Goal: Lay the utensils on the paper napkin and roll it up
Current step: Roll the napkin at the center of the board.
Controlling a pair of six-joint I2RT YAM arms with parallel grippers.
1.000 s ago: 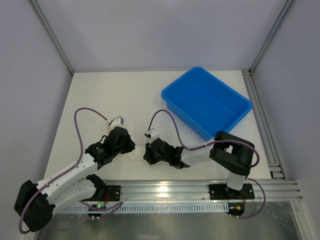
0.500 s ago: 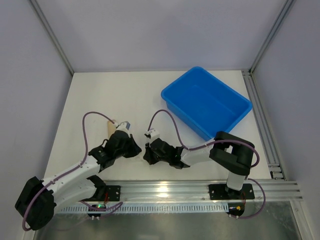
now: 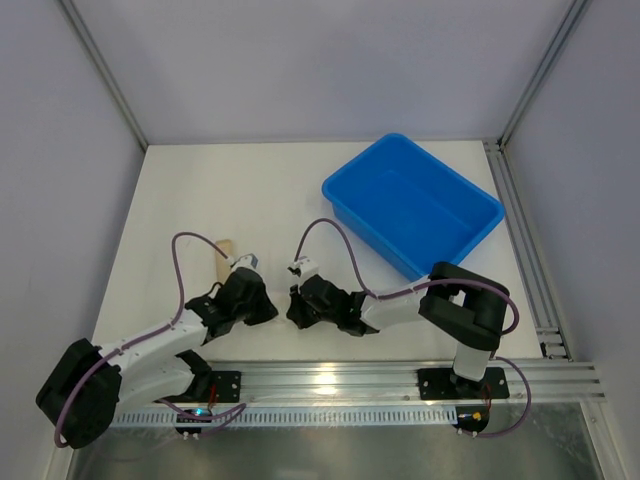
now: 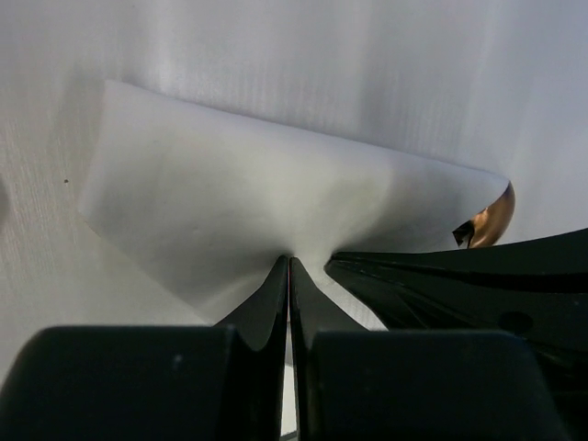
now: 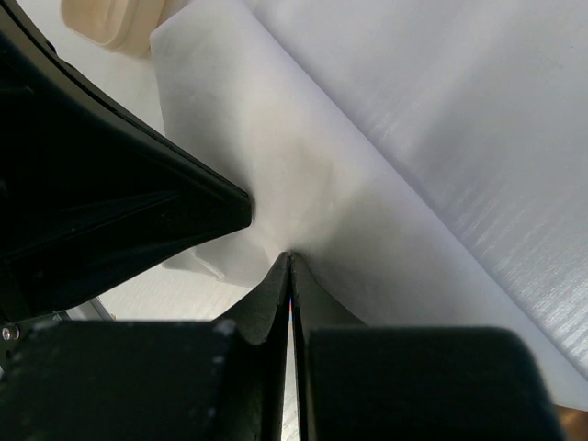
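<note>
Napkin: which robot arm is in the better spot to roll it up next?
Probably right, though it's close. Both the left gripper and right gripper pinch the paper napkin; the right has the spoon peeking out just beside it.

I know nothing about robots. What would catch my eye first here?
The bright blue bin at the table's far right stands out most. Near the front edge, the left gripper and right gripper meet tip to tip, both pinched shut on a white paper napkin. In the left wrist view, a gold-bronze utensil peeks out at the napkin's edge.
</note>
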